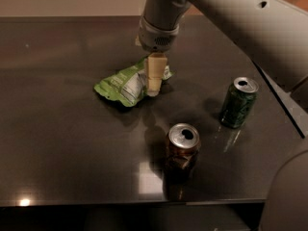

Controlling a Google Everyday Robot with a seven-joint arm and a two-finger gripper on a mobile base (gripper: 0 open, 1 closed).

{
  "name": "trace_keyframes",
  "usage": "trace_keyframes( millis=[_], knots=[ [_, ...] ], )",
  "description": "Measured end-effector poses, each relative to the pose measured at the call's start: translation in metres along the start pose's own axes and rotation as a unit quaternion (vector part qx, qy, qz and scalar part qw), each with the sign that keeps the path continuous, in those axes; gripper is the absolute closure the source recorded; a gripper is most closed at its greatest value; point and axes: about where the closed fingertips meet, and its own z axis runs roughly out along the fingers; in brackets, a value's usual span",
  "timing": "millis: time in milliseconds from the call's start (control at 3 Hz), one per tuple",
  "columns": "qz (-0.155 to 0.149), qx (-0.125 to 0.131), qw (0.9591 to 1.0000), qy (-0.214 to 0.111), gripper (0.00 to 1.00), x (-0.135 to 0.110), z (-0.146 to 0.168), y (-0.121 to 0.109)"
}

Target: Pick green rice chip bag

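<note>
1. On the dark, glossy tabletop, toward its far middle, the crumpled light-green foil chip bag is seen lying flat, with its white label panel turned up.
2. Right over the bag's right end, the cream-coloured gripper is pointed down at a slight tilt with its tip at the foil; contact cannot be confirmed.
3. Whether the gripper is spread wide or drawn narrow cannot be told from this angle.
4. Above it, the grey robot arm is seen reaching in from the upper right.
5. To the right, well apart from the bag, a dark green soda can is stood upright.
6. Nearer the front edge — lower than both bag and green can — a brown soda can is stood upright, its silver top showing.
</note>
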Motion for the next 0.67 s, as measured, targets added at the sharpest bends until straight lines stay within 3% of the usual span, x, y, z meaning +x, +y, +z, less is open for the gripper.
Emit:
trace_keyframes(
  millis=[333,667],
  knots=[
    [-0.013,-0.012,0.9998,0.011,0.0,-0.007,0.017,-0.009],
    [-0.025,-0.027,0.9989,0.028,0.18,-0.009,0.033,-0.016]
  ],
)
